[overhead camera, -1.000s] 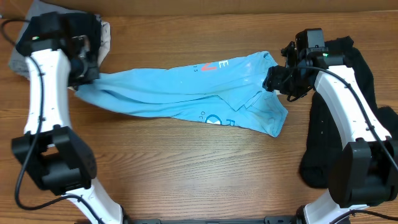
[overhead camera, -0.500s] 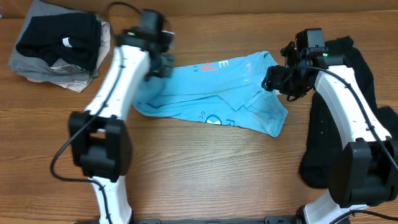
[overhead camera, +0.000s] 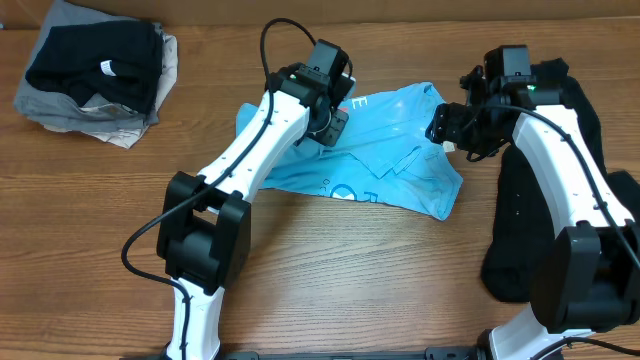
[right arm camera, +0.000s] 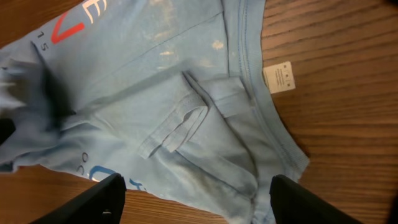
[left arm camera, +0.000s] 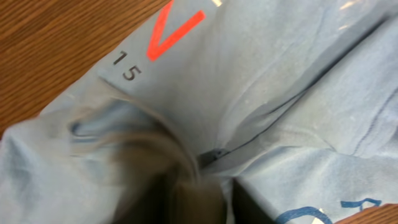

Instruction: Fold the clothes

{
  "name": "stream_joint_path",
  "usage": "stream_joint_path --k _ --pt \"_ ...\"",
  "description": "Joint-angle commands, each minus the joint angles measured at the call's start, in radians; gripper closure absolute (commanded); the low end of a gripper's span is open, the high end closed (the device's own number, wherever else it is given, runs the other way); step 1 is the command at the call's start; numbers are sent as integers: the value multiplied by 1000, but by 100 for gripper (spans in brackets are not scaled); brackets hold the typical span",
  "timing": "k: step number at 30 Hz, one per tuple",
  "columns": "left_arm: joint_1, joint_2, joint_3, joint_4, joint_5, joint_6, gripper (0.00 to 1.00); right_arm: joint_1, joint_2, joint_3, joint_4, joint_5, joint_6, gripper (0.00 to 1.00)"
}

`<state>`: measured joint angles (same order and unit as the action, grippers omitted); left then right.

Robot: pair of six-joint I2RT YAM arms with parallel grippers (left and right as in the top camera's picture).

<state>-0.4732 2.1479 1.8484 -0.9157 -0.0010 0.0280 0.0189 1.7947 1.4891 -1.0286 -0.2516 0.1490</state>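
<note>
A light blue T-shirt (overhead camera: 400, 165) lies rumpled on the wooden table, right of centre, its left end drawn over onto itself. My left gripper (overhead camera: 335, 118) is opening to let go of a bunched fold of the shirt; in the left wrist view the cloth (left arm camera: 280, 93) gathers into the blurred jaws (left arm camera: 205, 199). My right gripper (overhead camera: 447, 135) hovers at the shirt's right edge. In the right wrist view its fingers (right arm camera: 193, 193) are wide open and empty above the shirt (right arm camera: 155, 93), near the collar and a white tag (right arm camera: 278, 76).
A stack of folded black and grey clothes (overhead camera: 95, 70) sits at the back left corner. A black garment (overhead camera: 535, 210) lies along the right side under my right arm. Bare wood (overhead camera: 330, 270) fills the front.
My left gripper has swung from the far left to the middle, dragging the shirt's left end over the rest. The right gripper has barely moved.
</note>
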Motion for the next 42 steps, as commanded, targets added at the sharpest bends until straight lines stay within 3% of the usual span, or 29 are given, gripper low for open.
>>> stream_joint_path --k 1,2,6,13,18,28,34,35,39,42 --pt "2 6 11 8 -7 -26 5 -6 0 -3 5 -4 7 18" --pt "3 6 12 8 -7 -29 0 -7 0 -3 6 -4 7 18" --pt "17 -5 77 -68 -8 -44 0 -9 17 -5 13 25 7 17" --pt "90 -11 438 -396 -10 -39 0 -9 123 -5 56 52 -23 12" --pt "148 -11 609 -510 -10 -23 0 -9 211 -5 121 71 -53 10" --pt "245 -11 636 -562 -11 -24 0 -6 327 -5 199 126 -101 10" --pt "263 -11 636 -571 -59 -24 0 20 377 -7 198 40 -124 14" --pt "264 -11 636 -574 -64 -24 0 27 385 -10 201 26 -124 19" --pt "273 -11 636 -579 -63 -24 0 37 390 -11 175 -27 -117 55" --pt "277 -11 636 -579 -66 -23 0 34 390 -11 158 -39 -88 92"
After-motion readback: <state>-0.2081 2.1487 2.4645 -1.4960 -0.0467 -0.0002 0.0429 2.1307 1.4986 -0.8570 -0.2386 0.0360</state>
